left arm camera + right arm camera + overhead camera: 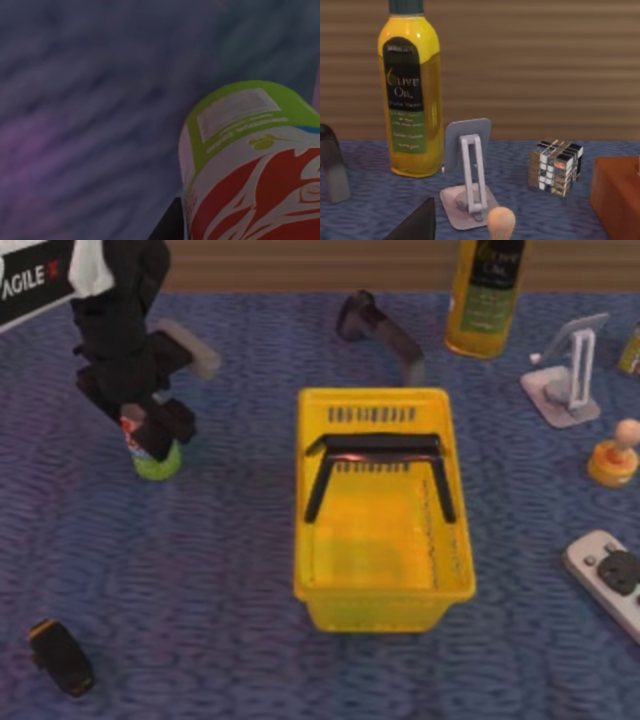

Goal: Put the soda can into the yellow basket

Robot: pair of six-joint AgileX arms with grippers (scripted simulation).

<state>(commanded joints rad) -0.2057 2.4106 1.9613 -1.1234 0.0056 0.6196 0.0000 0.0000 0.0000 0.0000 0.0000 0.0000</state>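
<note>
**A:** Where is the soda can point(156, 452)?

**B:** At the left of the surface point(230, 580), upright on the blue cloth; my left claw point(150, 432) sits over its top, but I cannot tell whether it grips; the left wrist view shows the can's label close up.

**A:** And the yellow basket point(385, 608)?

**B:** Mid-surface, well apart from the can, handles folded across it; my right arm is out of the top view.

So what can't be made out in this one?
- Top view: the left gripper covers the top of the soda can, so its grip is hidden.
- Left wrist view: the can is cut off by the edge.
- Right arm: out of the top view.
</note>
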